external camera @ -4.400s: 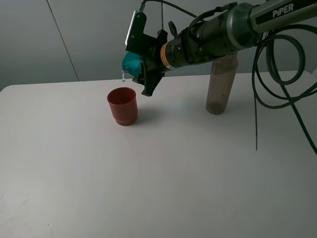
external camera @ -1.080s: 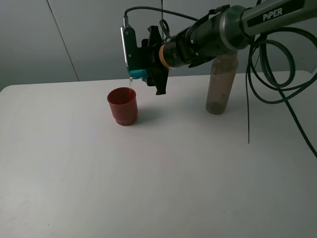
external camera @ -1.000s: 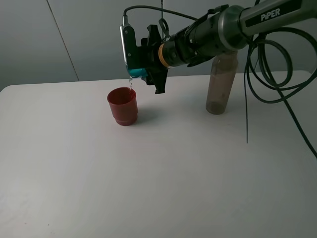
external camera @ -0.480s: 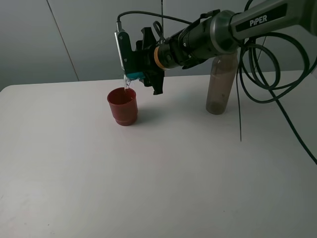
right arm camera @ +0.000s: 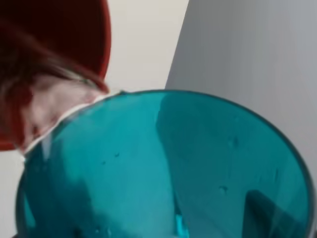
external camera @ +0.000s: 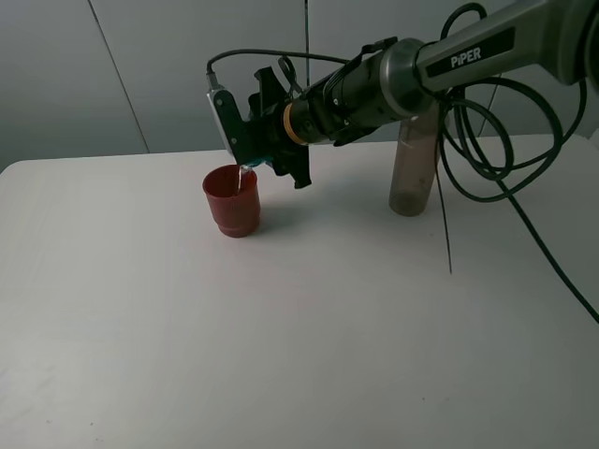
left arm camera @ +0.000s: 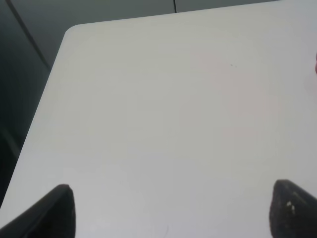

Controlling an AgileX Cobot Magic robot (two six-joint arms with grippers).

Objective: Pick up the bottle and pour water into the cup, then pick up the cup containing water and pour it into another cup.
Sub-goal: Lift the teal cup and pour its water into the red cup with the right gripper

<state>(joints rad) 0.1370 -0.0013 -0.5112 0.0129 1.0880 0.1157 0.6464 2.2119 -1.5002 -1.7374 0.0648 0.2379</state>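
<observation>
**Teal tumbler tipped over the red cup**

We see the teal tumbler (external camera: pixel 266 155) clamped in the right gripper (external camera: pixel 263 140), tilted so its lip hangs over the red cup (external camera: pixel 232 200) and water falls inside. The bottle (external camera: pixel 415 164) stands well apart. The left gripper (left arm camera: pixel 168 210) hangs wide, holding nothing, over the bare white table (external camera: pixel 309 318); grey wall panels (external camera: pixel 140 65) stand behind.

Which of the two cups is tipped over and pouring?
The teal cup, held tilted in the right gripper with water running from its rim. The red cup stands upright on the table beneath it.
</observation>
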